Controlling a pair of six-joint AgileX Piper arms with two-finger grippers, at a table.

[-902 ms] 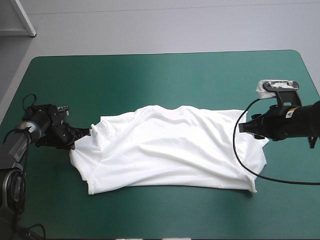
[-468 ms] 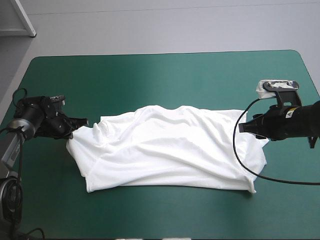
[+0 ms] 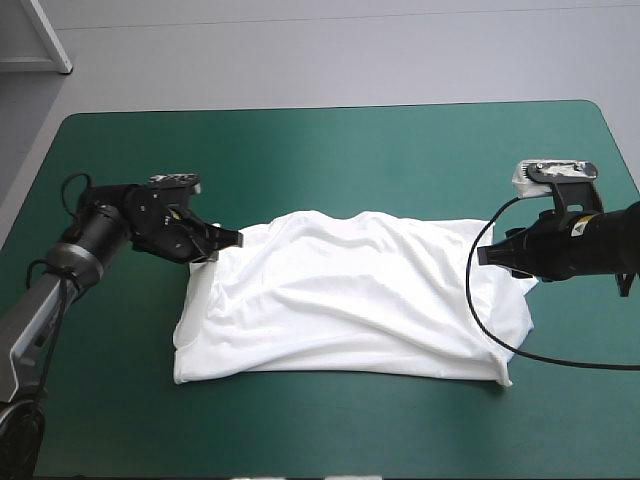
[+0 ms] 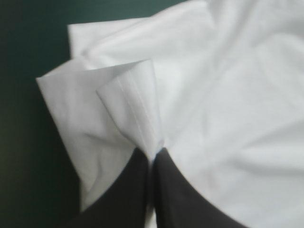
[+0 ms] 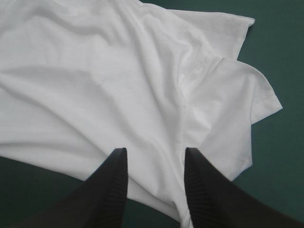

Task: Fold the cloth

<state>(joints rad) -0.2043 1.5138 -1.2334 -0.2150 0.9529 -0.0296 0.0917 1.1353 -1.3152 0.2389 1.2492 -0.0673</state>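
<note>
Clamping, left claw (image 3: 233, 240): the black fingers are pressed together in one arch, with a white fold of the T-shirt (image 3: 350, 290) pinched between their tips.
Cloth in the left claw: the left wrist view shows it is a sleeve (image 4: 130, 102). Its stitched hem rises from the fingertips and is doubled over toward the shirt's body. A second layer beneath it spreads out onto the teal-green cover (image 3: 300, 150).
Left claw's place: at the far left corner of the shirt, well in from the left edge of the bench (image 3: 90, 125).
Right claw (image 3: 482, 256): the fingers stand apart with nothing between them but the cloth lying beneath. The tips do not touch the cloth.
Right claw's place: over the right end of the shirt, just inside the shirt's edge.
Other sleeve (image 5: 232, 109): lies flat ahead of the right claw, with its hem toward the bare cover.
T-shirt: spread out but wrinkled across the middle of the bench, long side running left to right, with ridges of cloth running along it. The near edge lies fairly straight and well back from the bench's near edge. The right end lies nearer the right edge than the left end does the left edge.
</note>
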